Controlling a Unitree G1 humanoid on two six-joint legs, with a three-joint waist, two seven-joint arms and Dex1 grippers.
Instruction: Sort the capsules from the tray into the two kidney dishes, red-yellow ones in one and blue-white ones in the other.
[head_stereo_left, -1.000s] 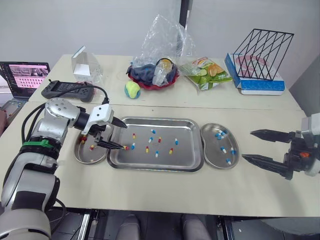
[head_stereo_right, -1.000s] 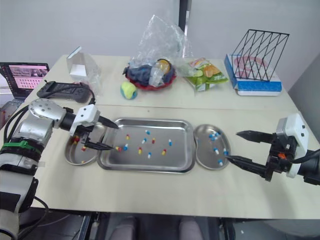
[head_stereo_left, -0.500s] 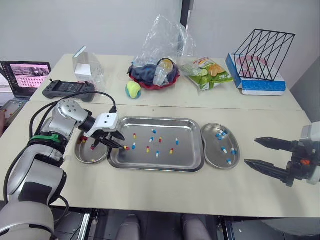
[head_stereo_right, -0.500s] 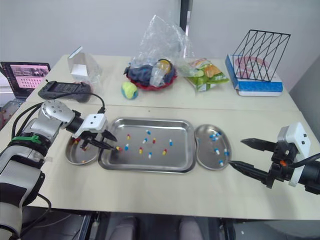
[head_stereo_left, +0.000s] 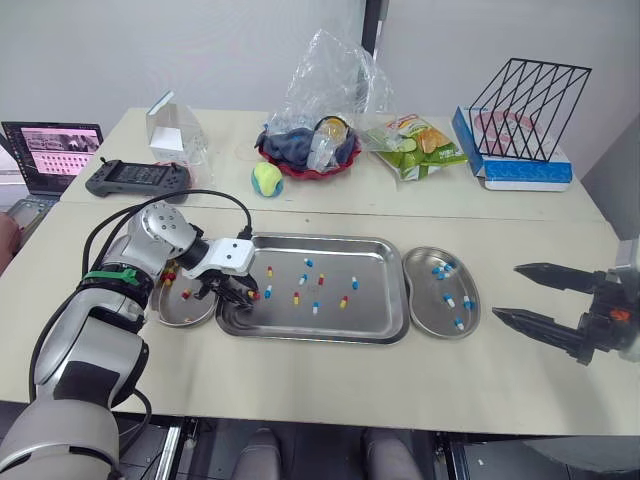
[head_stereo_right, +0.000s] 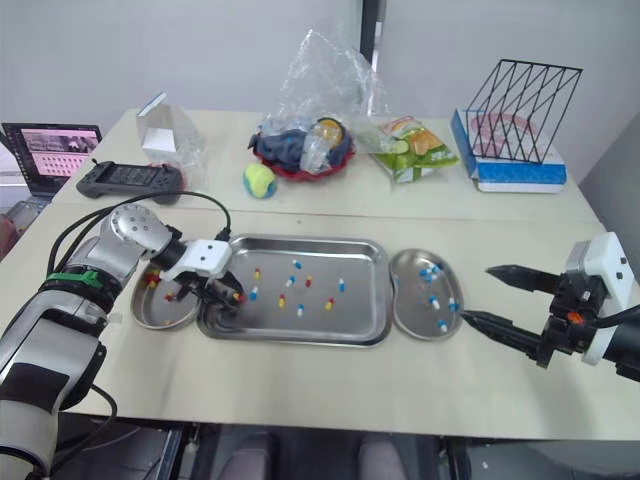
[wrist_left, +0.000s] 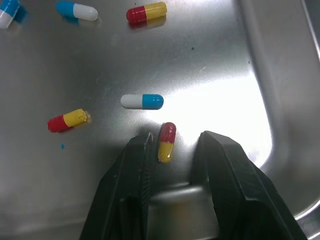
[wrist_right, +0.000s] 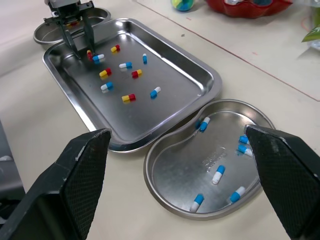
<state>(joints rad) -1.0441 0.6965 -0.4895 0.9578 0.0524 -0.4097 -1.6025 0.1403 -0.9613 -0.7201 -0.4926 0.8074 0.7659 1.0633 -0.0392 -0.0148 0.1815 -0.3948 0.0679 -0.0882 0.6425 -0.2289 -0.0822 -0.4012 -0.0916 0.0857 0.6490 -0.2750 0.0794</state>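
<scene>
Straddling a red-yellow capsule (wrist_left: 166, 142), the left gripper (wrist_left: 175, 140) reaches down onto the floor of the steel tray (head_stereo_left: 330, 330) near its left end. Its two black fingers stand apart. The left wrist view shows the capsule lying lengthwise in the gap with bare metal on either side, so nothing is clamped. A blue-white capsule (wrist_left: 142, 101) lies just beyond it, and another red-yellow one (wrist_left: 67, 120) lies off to one side. A further capsule is cut off at the corner of that view.

From the head views the straddled capsule shows as a small spot of colour at the finger ends. The other loose capsules (head_stereo_left: 342, 300), both colours mixed, are scattered across the middle of the tray.

The left kidney dish (head_stereo_left: 180, 315) touches the tray's left side. The left arm covers part of it, so only a few red-yellow pieces can be seen inside. The right kidney dish (head_stereo_left: 430, 320) sits against the tray's right side and holds blue-white capsules (head_stereo_left: 447, 299).

The right gripper (head_stereo_left: 508, 291) hovers above the counter (head_stereo_left: 400, 390), well to the right of that dish. Its fingers are spread wide and empty, and its body is cut off by the picture edge.
</scene>
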